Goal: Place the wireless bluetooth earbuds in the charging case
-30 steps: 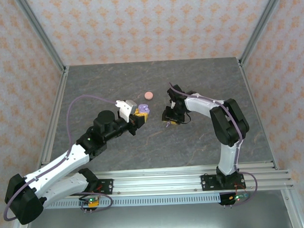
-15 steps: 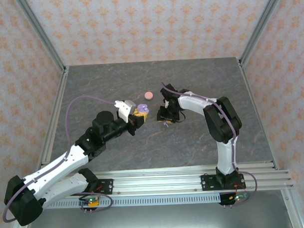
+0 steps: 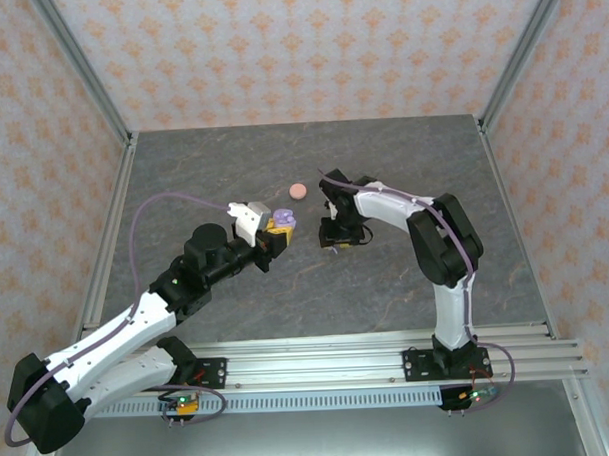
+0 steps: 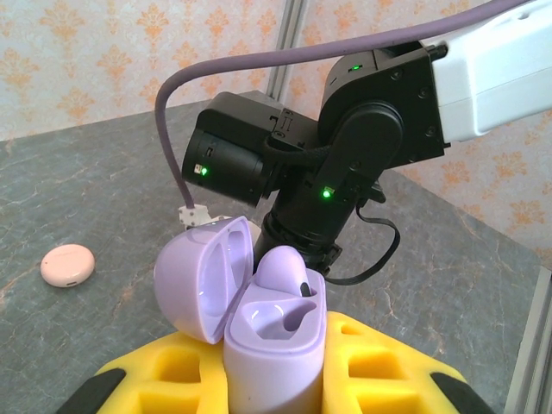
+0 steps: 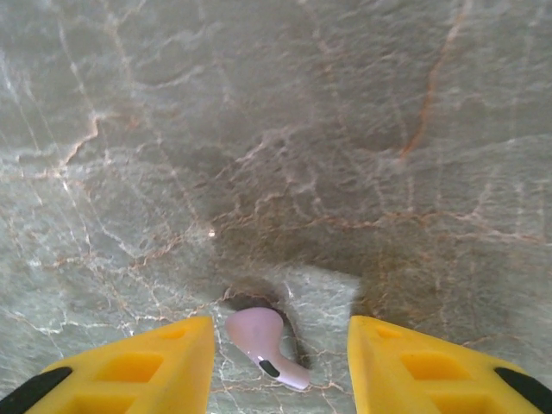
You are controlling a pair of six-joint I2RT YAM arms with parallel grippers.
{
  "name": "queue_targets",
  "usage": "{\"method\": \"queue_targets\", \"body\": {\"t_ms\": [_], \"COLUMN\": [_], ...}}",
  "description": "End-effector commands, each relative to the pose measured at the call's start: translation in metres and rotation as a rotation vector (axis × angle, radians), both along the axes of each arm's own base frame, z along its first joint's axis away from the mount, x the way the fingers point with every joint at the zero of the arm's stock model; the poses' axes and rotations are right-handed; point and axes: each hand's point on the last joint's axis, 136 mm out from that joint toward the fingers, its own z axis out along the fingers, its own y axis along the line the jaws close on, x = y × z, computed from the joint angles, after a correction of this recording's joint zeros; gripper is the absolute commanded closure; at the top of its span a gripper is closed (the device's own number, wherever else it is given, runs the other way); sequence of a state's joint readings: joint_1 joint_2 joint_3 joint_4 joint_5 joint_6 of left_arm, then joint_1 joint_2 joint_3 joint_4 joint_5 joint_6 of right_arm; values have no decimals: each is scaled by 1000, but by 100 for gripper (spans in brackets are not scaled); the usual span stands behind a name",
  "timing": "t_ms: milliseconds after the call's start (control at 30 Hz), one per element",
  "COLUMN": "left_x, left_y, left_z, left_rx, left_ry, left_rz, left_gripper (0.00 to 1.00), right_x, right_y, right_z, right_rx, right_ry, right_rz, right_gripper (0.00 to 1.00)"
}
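Note:
My left gripper is shut on a lilac charging case, held upright between its yellow fingers. The lid stands open to the left. One lilac earbud sits in the far slot; the near slot is empty. In the top view this case hangs above the table's middle, left of my right gripper. In the right wrist view my right gripper is open and points down at the table. A second lilac earbud lies on the table between its fingers, touching neither.
A closed salmon-pink round case lies on the grey marbled table, behind the two grippers. In the left wrist view it is the pink case at the left. The right arm's wrist hangs close behind the lilac case.
The right gripper has shifted a little left, toward the left gripper. The left arm with the case has barely moved.

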State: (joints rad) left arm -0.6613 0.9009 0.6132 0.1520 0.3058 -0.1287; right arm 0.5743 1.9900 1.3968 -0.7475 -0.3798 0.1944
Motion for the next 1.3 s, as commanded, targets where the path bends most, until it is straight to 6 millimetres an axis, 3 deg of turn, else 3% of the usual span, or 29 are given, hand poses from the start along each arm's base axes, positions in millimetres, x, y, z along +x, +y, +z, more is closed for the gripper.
{"method": "queue_targets", "body": {"t_ms": [0,367,1267], "left_x": [-2,-2,-2], "left_y": [1,1,1], "left_z": [3,3,3], "left_rx": [0,0,-3], "left_ry": [-21,-20,-20], "left_rz": [2,2,4], "left_gripper": [91,91,91], "right_x": [3,10,3], "right_y": [2,3,-4], "right_z": [13,11,-12], "right_rx": [-66,-200,-247], "right_ry": [-76,-149,-86], "right_rz": [105,174,189], "right_gripper": [55,58,69]}}
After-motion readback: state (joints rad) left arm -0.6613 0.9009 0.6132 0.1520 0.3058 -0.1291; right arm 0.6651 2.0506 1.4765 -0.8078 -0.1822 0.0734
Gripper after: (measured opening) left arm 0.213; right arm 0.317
